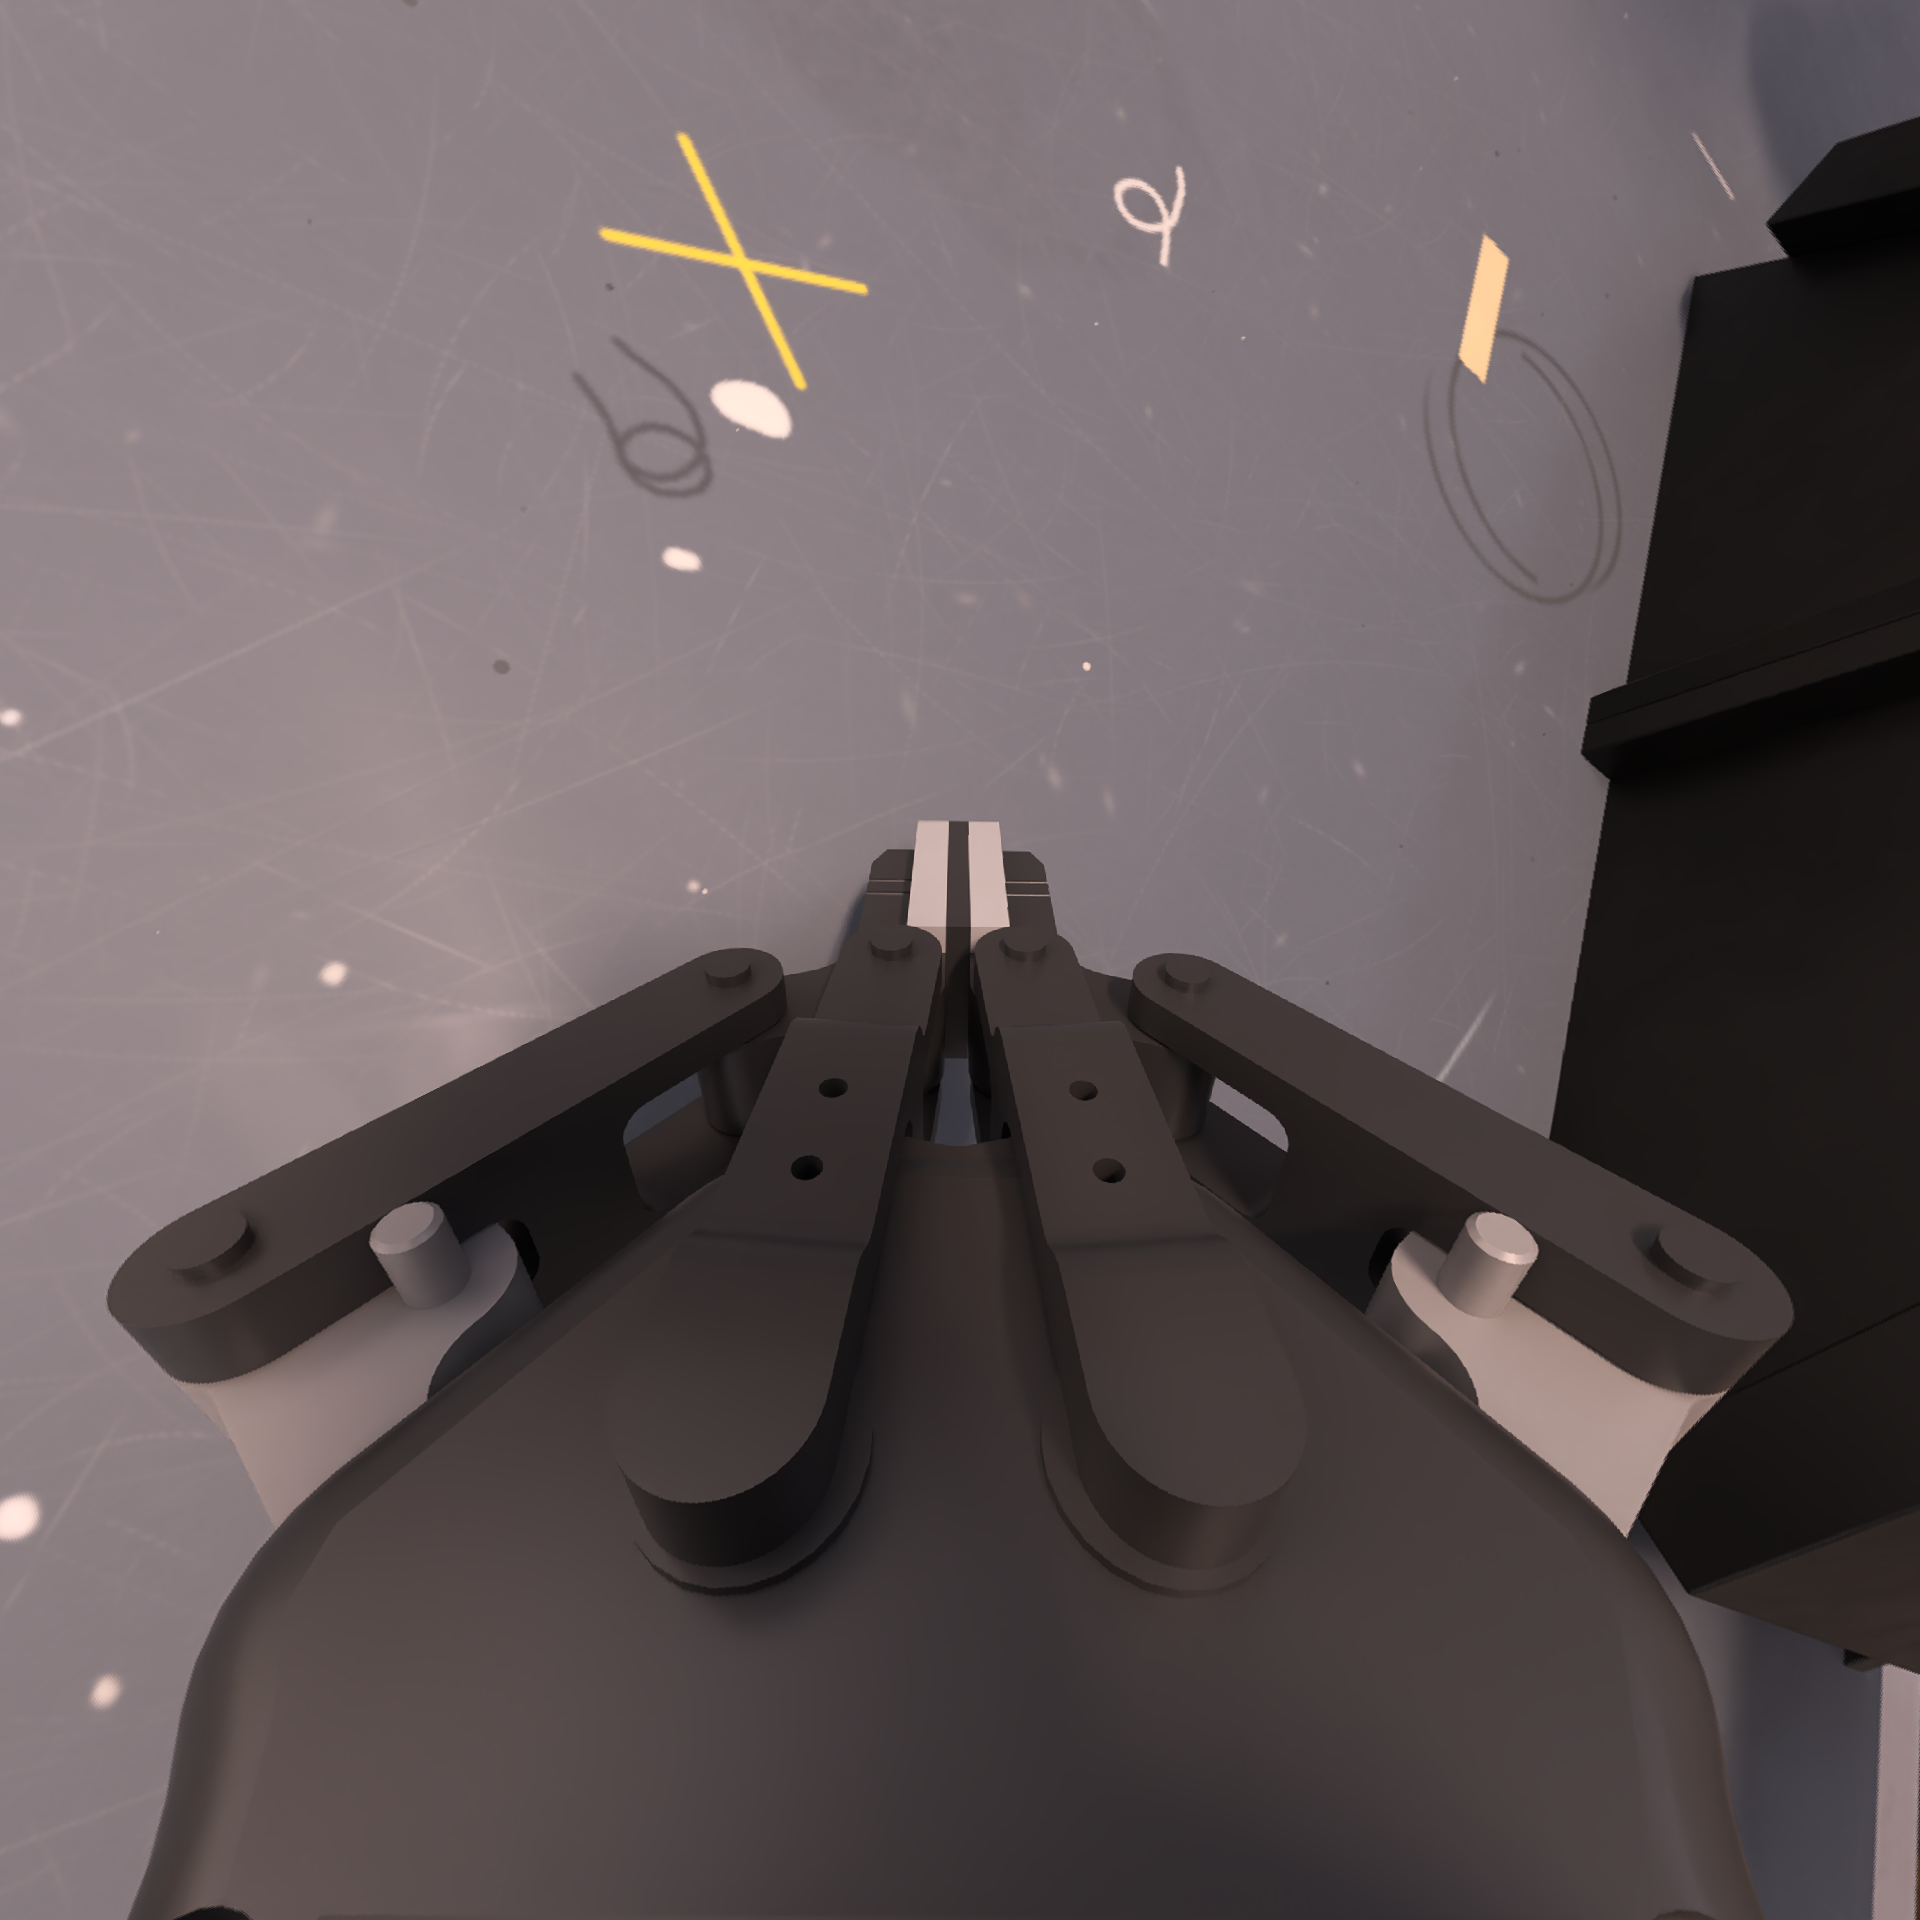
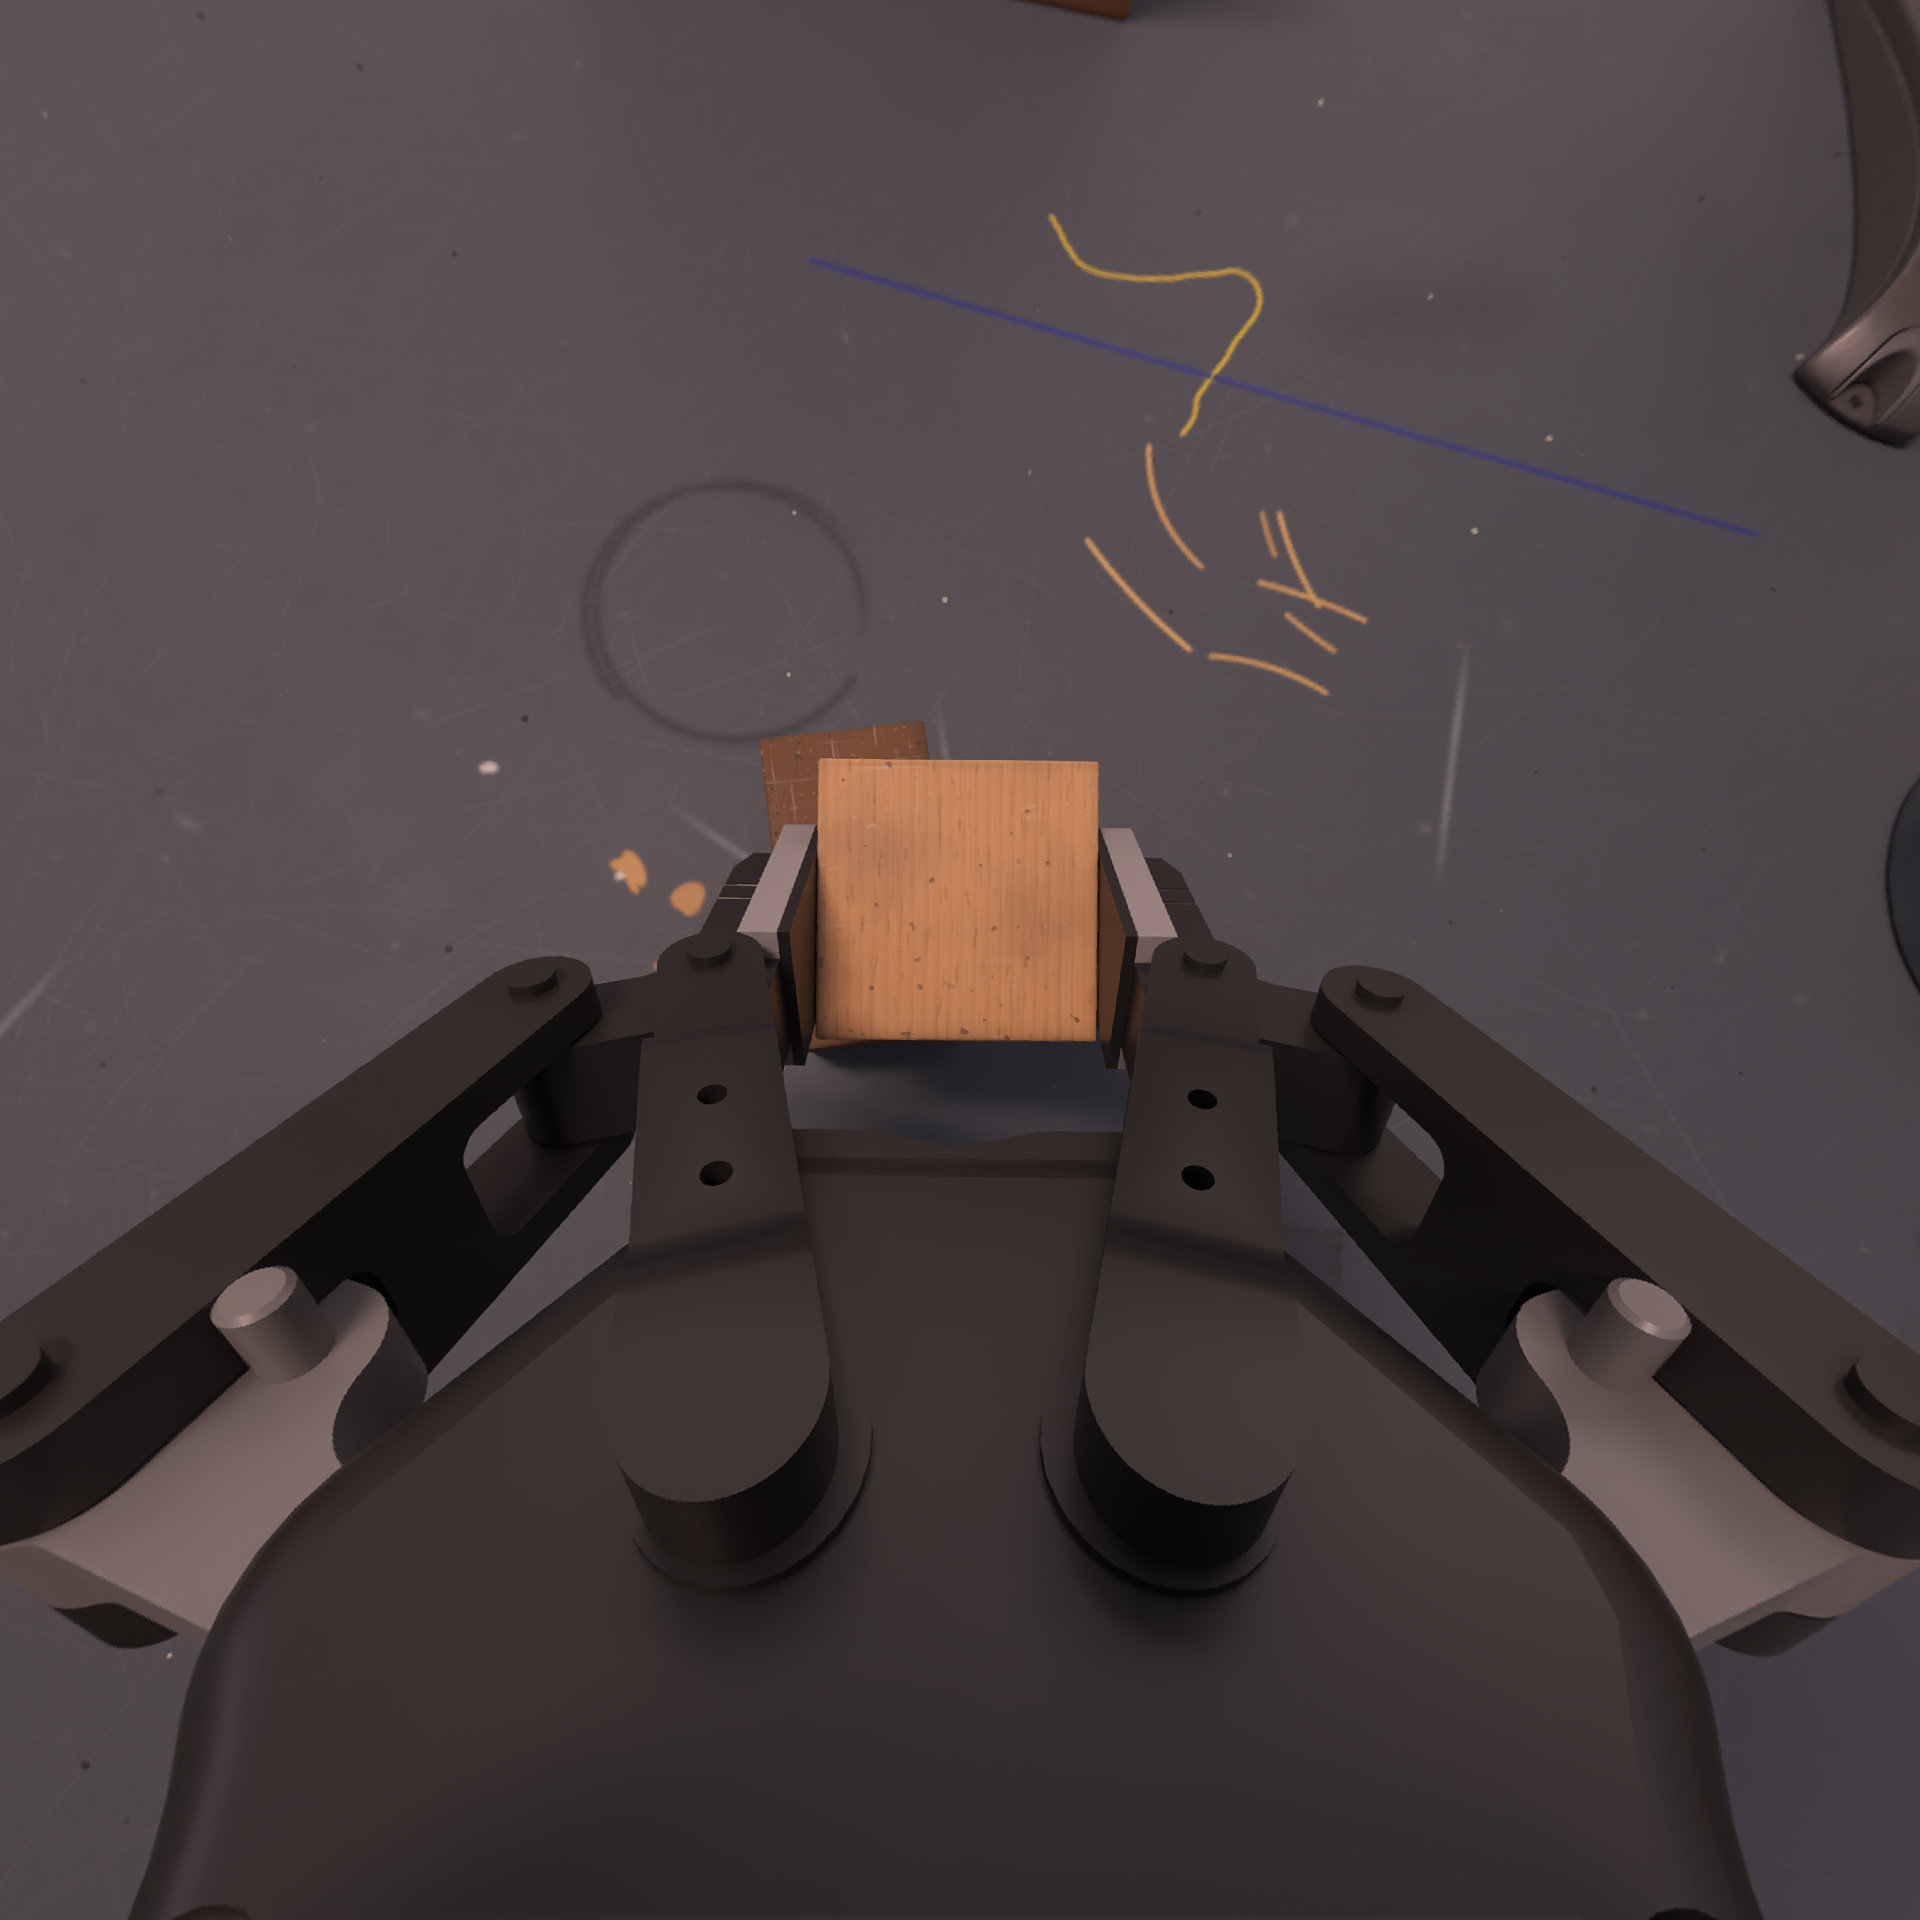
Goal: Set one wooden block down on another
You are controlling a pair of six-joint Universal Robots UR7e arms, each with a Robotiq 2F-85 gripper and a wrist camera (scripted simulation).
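Note:
In the right wrist view my right gripper (image 2: 956,883) is shut on a light wooden block (image 2: 956,899), its pads pressed on the block's left and right sides. A darker brown wooden block (image 2: 831,764) lies on the grey table just beyond and below it, mostly hidden behind the held block. I cannot tell whether the two blocks touch. In the left wrist view my left gripper (image 1: 958,868) is shut and empty above the scratched grey table (image 1: 416,727). No block shows in that view.
A black box-shaped body (image 1: 1766,831) stands at the right of the left wrist view. A grey curved arm part (image 2: 1870,260) shows at the top right of the right wrist view, and a brown edge (image 2: 1081,6) at the top. Scribbles and paint spots mark the table.

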